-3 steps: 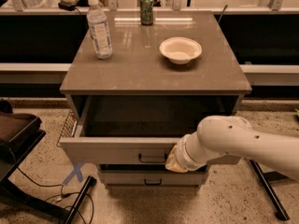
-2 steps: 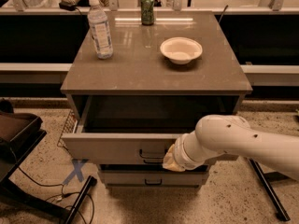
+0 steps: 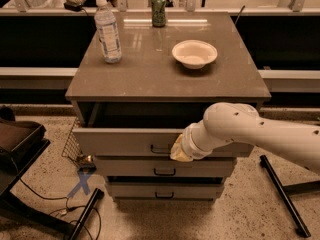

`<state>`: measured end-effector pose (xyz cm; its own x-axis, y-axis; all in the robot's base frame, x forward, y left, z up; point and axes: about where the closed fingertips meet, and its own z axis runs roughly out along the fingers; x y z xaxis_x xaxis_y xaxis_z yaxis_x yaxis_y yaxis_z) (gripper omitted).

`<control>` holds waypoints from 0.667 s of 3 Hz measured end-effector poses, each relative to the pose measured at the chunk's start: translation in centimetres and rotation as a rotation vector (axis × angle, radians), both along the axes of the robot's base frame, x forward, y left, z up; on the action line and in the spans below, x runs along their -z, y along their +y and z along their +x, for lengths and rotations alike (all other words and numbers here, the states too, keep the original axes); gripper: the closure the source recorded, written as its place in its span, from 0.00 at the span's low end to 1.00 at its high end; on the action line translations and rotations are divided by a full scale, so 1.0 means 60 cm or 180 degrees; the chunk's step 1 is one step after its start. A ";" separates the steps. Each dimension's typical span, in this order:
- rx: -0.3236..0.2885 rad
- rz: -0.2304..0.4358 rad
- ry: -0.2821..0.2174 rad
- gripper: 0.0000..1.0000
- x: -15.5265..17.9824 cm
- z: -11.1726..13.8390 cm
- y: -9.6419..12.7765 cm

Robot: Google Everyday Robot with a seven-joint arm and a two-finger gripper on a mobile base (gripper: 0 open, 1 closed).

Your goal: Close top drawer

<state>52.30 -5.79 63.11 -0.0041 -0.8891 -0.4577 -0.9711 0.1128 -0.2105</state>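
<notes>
The top drawer [image 3: 125, 142] of the grey cabinet stands partly pulled out, its flat front a short way ahead of the cabinet body, with a small dark loop handle [image 3: 161, 149] at centre. My gripper [image 3: 179, 153] comes in from the right on a white arm [image 3: 250, 131] and sits against the drawer front, just right of the handle. The arm's wrist leaves the fingertips in view. The two lower drawers [image 3: 165, 170] sit under it.
On the cabinet top [image 3: 165, 74] stand a clear water bottle [image 3: 108, 31] at the back left, a green can [image 3: 158, 9] at the back centre and a cream bowl [image 3: 194, 53] at the right. A dark stand [image 3: 20, 149] is at the left, cables on the floor.
The top drawer has slid inward toward the cabinet, with the gripper following it against the front panel.
</notes>
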 end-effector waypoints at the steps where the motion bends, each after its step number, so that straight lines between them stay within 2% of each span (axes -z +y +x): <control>1: 0.0000 0.0000 0.0000 1.00 0.000 0.000 0.000; 2: 0.0015 -0.0020 0.0002 1.00 0.009 0.030 -0.004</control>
